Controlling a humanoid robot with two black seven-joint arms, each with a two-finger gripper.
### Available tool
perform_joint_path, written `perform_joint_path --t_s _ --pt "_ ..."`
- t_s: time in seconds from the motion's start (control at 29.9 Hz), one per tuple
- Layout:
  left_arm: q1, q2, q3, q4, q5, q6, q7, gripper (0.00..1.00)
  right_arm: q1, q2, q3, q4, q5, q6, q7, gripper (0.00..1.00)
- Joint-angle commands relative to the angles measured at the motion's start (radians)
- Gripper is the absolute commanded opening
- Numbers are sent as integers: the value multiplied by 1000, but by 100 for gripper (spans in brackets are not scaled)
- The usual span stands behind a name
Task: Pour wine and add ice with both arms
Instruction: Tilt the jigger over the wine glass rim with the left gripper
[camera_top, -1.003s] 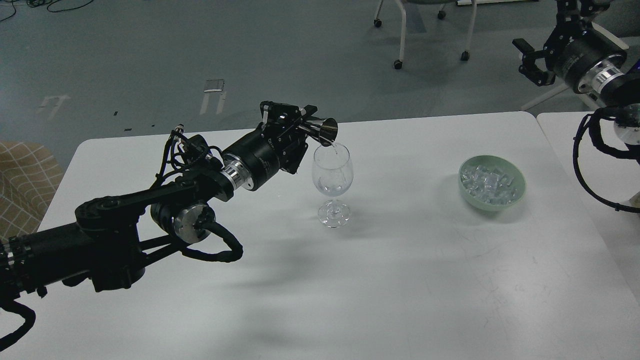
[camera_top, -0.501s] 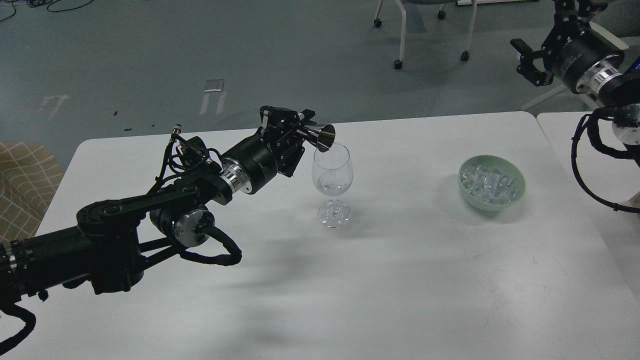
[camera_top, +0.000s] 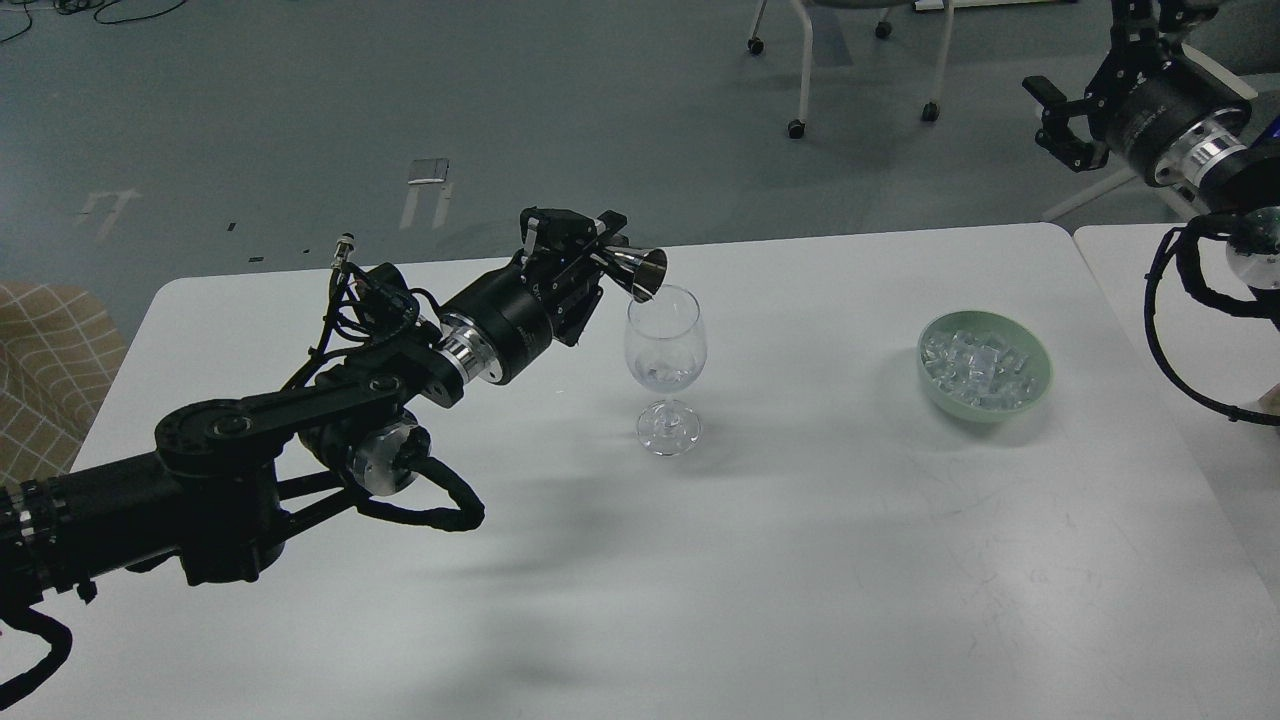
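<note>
From the head view, the left gripper is clamping a small metal jigger, tipped over the rim of the wine glass. A little wine is lying low in the bowl; I cannot make out a stream. The ice is waiting in the green bowl, well apart on the white table. The right gripper is hanging high with prongs spread, holding nothing. The jigger is sitting very near the rim, so a careless pull back could knock the glass over.
</note>
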Motion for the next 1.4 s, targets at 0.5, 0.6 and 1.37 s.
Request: perform_joint_path --t_s 0.5,0.6,1.37 --pt "-19 -9 21 -12 193 82 32 1 1 0 0 -2 0 0 1 100" --pt "-28 -9 44 -16 264 99 44 1 1 0 0 -3 0 0 1 100" --pt "-42 -33 106 -6 383 174 58 1 0 1 0 -3 0 0 1 100"
